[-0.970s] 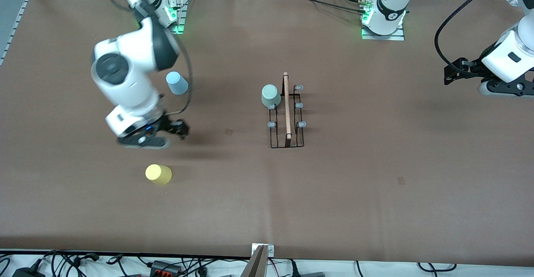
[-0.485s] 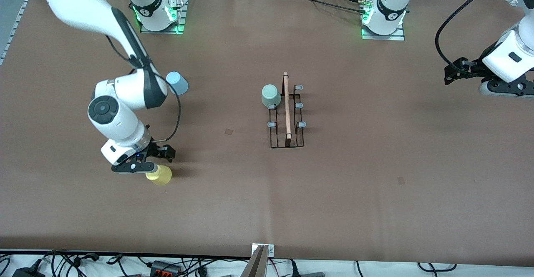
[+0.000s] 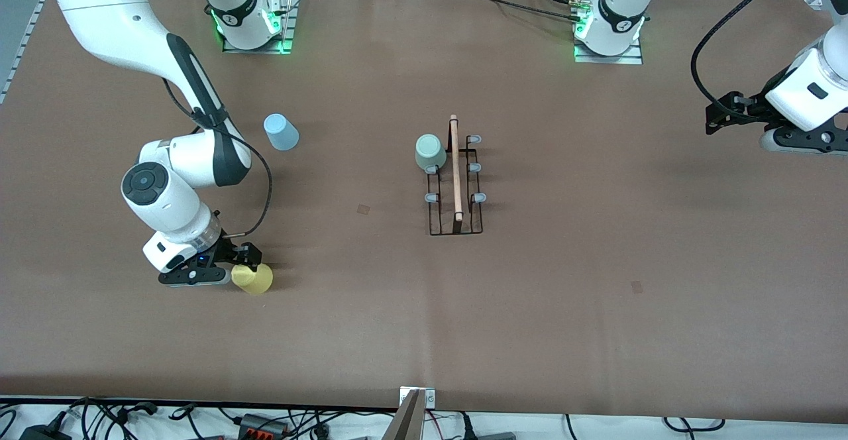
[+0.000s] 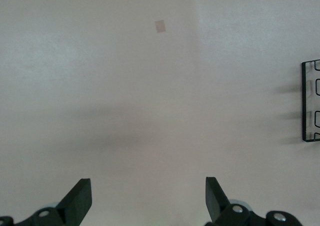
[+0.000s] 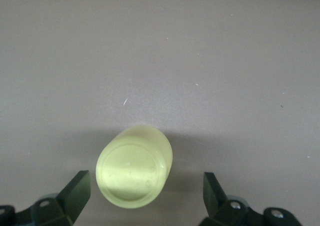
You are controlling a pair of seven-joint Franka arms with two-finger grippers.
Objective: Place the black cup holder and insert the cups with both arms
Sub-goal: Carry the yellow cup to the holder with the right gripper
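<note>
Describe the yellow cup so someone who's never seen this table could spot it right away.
Start from the black rack mid-table and look toward the right arm's end, nearer the front camera. There the right gripper hangs open over the yellow cup, which stands upside down. It's the only yellow one: the blue cup stands farther from the camera, and the grey-green cup is on the rack.

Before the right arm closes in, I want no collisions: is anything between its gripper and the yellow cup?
Nothing visible. The right gripper is open right at the yellow cup, which sits between its fingers in the wrist view, with only bare table around it.
</note>
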